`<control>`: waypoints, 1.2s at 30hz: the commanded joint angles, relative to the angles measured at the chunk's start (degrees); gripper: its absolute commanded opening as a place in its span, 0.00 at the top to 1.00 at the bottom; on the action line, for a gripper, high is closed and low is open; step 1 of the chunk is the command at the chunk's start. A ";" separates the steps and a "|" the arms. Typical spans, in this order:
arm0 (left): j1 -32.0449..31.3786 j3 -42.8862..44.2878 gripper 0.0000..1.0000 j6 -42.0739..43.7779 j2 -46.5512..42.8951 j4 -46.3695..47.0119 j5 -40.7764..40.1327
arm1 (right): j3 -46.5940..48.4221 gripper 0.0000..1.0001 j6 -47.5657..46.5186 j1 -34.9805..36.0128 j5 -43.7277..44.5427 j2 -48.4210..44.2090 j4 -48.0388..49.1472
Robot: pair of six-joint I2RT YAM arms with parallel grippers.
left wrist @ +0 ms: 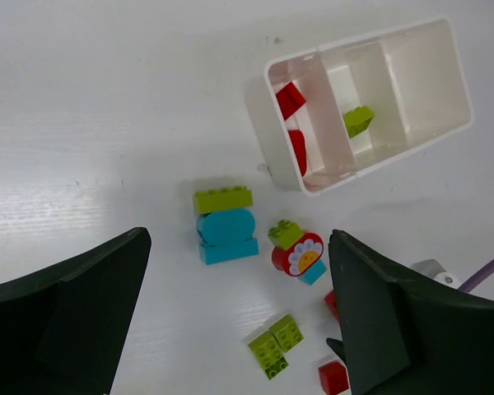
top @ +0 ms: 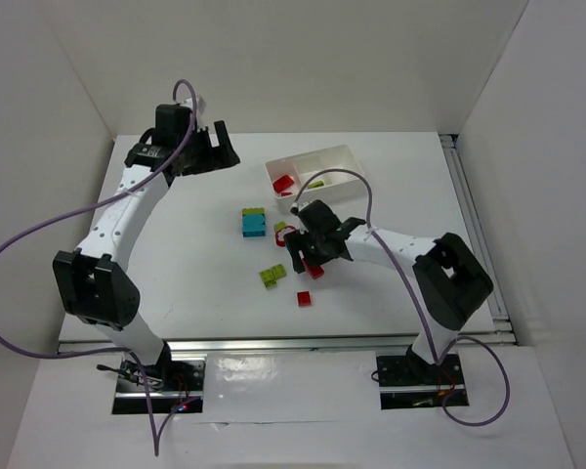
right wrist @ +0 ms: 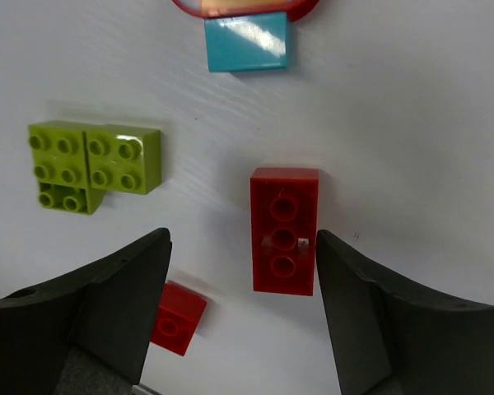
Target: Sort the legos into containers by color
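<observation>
Nearest the bases lies a small red brick, with a green pair near it. The right hand, jaws spread, hovers astride a longer red brick lying studs-down on the desk. This is judged a pick, which calls for descent and closing across the brick's narrow width. A cyan piece beyond lies outside the jaws. Farther off, the tray holds reds in one end compartment and a green in the middle. The left hand, spread wide, grips nothing.
</observation>
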 commanded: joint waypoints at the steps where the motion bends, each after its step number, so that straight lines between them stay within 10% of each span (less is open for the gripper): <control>1: 0.74 0.21 0.02 1.15 -0.92 0.13 0.15 | -0.09 0.24 -0.66 0.84 5.07 2.00 0.17; 9: 1.27 0.21 0.05 1.68 0.13 0.13 1.20 | -0.79 0.40 0.39 1.37 8.59 5.08 1.31; 15: 1.27 0.73 0.06 1.68 0.66 0.13 2.35 | 1.13 0.69 0.39 1.37 10.52 3.07 -0.09; 22: 2.41 1.26 0.06 1.68 0.66 0.13 2.35 | 15.62 0.69 -2.41 -3.20 10.01 0.25 -3.52; 36: 3.47 -2.96 0.02 1.68 -1.71 -1.45 1.82 | 54.03 0.67 -6.11 -10.67 2.71 26.34 -2.82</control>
